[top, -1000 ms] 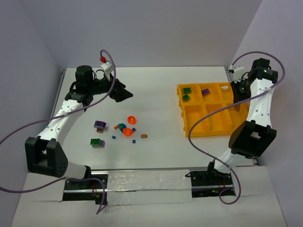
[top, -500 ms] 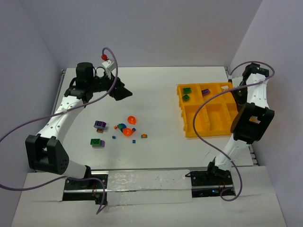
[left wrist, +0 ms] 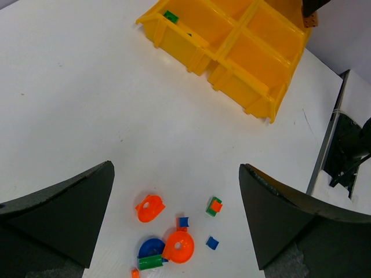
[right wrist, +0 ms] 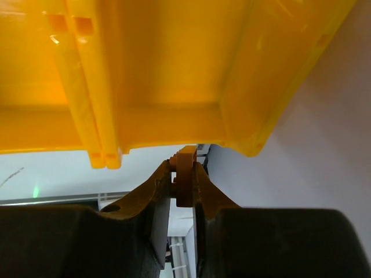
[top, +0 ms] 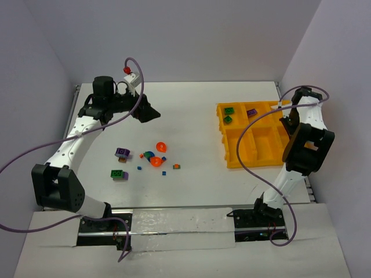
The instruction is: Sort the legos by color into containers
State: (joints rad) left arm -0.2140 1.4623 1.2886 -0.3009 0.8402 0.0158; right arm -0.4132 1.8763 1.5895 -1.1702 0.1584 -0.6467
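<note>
Plainly, the right claw is nearly closed and pinches a small brown lego between its fingertips. The piece stands on edge and pokes a little past them. Just ahead of that claw, filling most of its wrist view, are the walls of the yellow-orange tray. Whether the brown lego touches the tray's lower edge I cannot tell. Seen from above, this claw hangs at the far right-hand end of the tray, and the held piece is too small to make out there. Off to the claw's left, two green legos lie in the far left compartment. A purple lego lies in the compartment next to it, nearer the claw.

The left claw stands wide open with nothing in it, raised above the table. In its wrist view the loose pieces show low down between its fingers. They are an orange dish, a second orange dish touching a blue round piece, and a green bar against that. Two tiny blue bits and a green-and-orange bit lie towards the right finger. The tray is well ahead of this claw. From above, a purple brick and a green-and-purple brick lie back from the claw, closer to its arm than the dishes are.
</note>
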